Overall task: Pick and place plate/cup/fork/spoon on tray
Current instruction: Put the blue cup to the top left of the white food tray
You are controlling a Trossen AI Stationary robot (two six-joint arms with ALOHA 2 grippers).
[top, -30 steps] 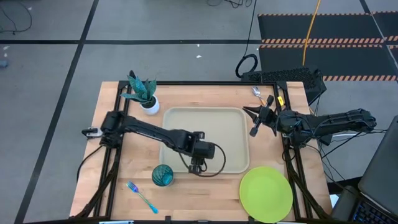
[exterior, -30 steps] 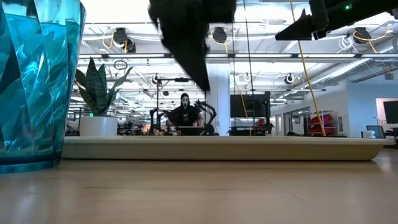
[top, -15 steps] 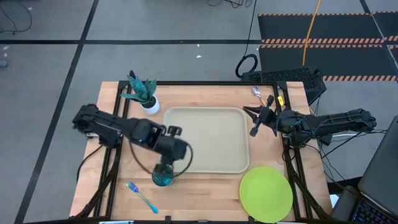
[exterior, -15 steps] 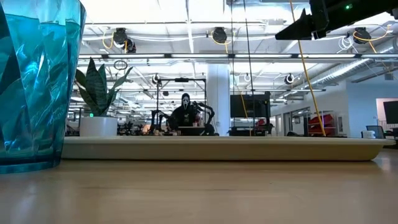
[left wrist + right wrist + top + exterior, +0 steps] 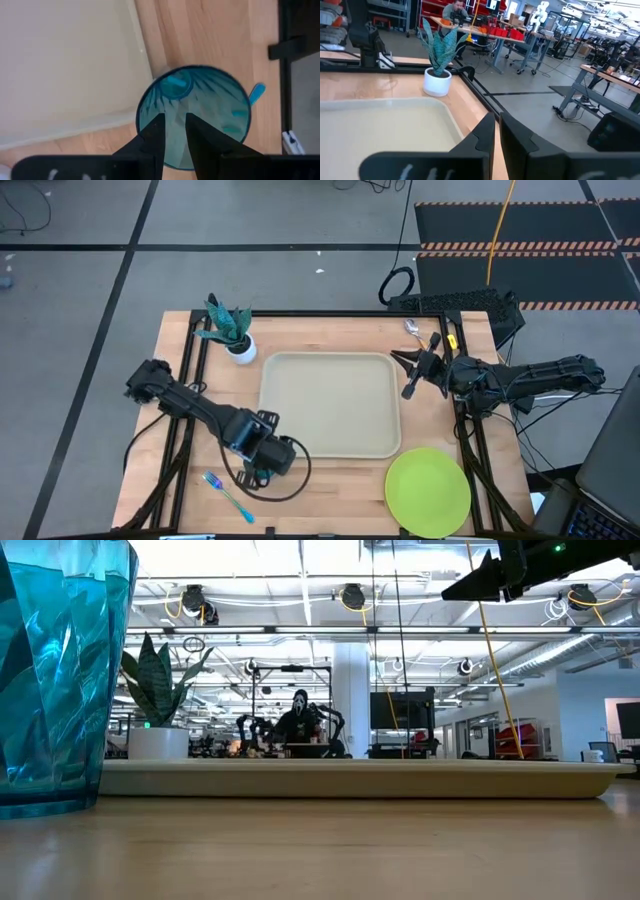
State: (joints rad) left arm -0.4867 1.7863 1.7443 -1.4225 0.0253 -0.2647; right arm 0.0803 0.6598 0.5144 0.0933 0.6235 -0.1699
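Note:
The teal cup (image 5: pixel 210 100) stands upright on its base on the wood just off the tray's (image 5: pixel 330 405) near left corner, and fills the left of the low view (image 5: pixel 50 680). My left gripper (image 5: pixel 174 120) points down over the cup's mouth, its fingers a narrow gap apart, and hides the cup in the high view (image 5: pixel 262 470). The fork (image 5: pixel 228 495) lies near the front left edge. The plate (image 5: pixel 428 492) lies flat at the front right. The spoon (image 5: pixel 412 330) lies at the far right. My right gripper (image 5: pixel 405 385) hangs shut above the tray's right rim. My left gripper's fingers (image 5: pixel 156 131) come from above, pointing down, over the left part of the cup's mouth. Teal shows in the gap between them. I cannot tell whether they touch the cup's rim (image 5: pixel 142 107). The cup stands upright on the table.
A white pot with a green plant (image 5: pixel 232 330) stands at the tray's far left corner. Black frame rails run along the table's left and right sides. Bare wood lies between the cup and the plate.
My left gripper has gone from above the tray's near rim toward the table's left and near edges and now stands over the cup. Its dark arm has left the low view. The cup has kept its place.

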